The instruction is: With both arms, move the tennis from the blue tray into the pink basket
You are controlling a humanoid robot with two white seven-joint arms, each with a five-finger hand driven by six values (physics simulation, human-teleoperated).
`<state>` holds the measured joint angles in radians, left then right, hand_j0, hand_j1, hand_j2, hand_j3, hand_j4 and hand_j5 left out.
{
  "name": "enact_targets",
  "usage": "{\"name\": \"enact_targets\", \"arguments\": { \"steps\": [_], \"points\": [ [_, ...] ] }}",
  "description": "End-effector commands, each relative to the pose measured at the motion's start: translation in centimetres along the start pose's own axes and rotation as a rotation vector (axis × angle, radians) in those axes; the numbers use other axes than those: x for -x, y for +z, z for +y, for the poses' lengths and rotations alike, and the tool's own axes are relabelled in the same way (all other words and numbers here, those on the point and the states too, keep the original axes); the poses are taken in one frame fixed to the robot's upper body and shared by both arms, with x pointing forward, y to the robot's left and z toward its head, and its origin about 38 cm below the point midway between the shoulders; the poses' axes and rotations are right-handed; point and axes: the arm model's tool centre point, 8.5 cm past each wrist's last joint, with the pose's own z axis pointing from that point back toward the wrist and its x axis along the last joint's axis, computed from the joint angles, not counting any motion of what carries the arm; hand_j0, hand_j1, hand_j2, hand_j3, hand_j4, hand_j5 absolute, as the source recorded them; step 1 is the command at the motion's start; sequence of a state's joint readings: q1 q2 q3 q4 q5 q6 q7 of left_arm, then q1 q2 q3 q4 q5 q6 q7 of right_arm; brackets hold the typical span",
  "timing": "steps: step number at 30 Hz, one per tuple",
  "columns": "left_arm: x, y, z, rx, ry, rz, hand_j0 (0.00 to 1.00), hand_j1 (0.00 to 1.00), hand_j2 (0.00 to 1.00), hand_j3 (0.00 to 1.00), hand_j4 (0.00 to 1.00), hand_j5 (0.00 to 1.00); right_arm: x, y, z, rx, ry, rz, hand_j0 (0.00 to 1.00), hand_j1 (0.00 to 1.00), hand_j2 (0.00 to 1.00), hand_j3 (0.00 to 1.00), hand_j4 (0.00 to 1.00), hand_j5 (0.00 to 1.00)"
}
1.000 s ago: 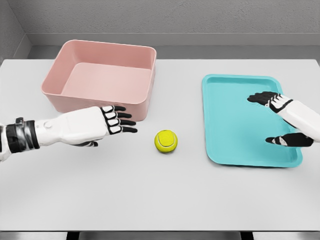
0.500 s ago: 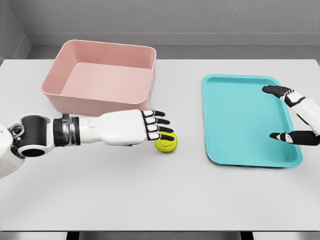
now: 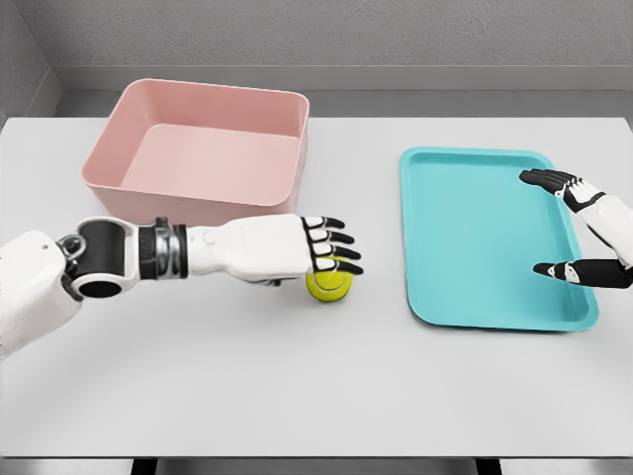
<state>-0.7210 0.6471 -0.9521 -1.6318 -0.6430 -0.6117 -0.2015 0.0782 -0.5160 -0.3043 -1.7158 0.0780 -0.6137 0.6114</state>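
left hand (image 3: 318, 247): ours is reaching in from the left side, palm down, fingers stretched out flat right over the top of the tennis ball. Fingers aren't wrapped round it, so we'd call the hand apart and not gripping anything yet. Can't tell if the palm is actually touching the ball or just hovering on it.

tennis ball (image 3: 329, 282): sitting on the bare tabletop (image 3: 316, 386), between the basket and the tray, mostly peeking out under our fingers. So it's already out of the tray, but not in the basket either.

pink basket (image 3: 203, 153): just behind and to the left of the ball, nothing in it as far as we can see.

blue tray (image 3: 475, 237): off to the right, well apart from the ball, looks bare.

right hand (image 3: 582, 233): hanging over the right edge of the tray, fingers and thumb spread wide, holding nothing.

done so far: we'd say the first half, ball is off the tray and parked mid-table where the left arm can get at it.

still to do: close our left hand round the ball, lift it, carry it over the near wall of the basket and drop it in.

rough guess: about halfway, the grab hasn't happened yet.

watch out: a flat hand on a round ball could roll it away.
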Motion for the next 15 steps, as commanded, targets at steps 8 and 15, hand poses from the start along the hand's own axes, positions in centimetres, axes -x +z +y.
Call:
{"name": "enact_targets", "arguments": {
  "steps": [8,15],
  "points": [
    [0.2,-1.3,-1.1,0.007,0.039,-0.004,1.00,1.00,1.00,1.00,1.00,1.00,0.2,0.2,-0.2,0.008,-0.005,0.006,1.00,1.00,1.00,1.00,1.00,1.00],
    [-0.3,-2.1,-1.4,0.007,0.044,-0.022,1.00,1.00,1.00,1.00,1.00,1.00,0.2,0.3,-0.2,0.009,-0.006,0.008,1.00,1.00,1.00,1.00,1.00,1.00]
  ]
}}
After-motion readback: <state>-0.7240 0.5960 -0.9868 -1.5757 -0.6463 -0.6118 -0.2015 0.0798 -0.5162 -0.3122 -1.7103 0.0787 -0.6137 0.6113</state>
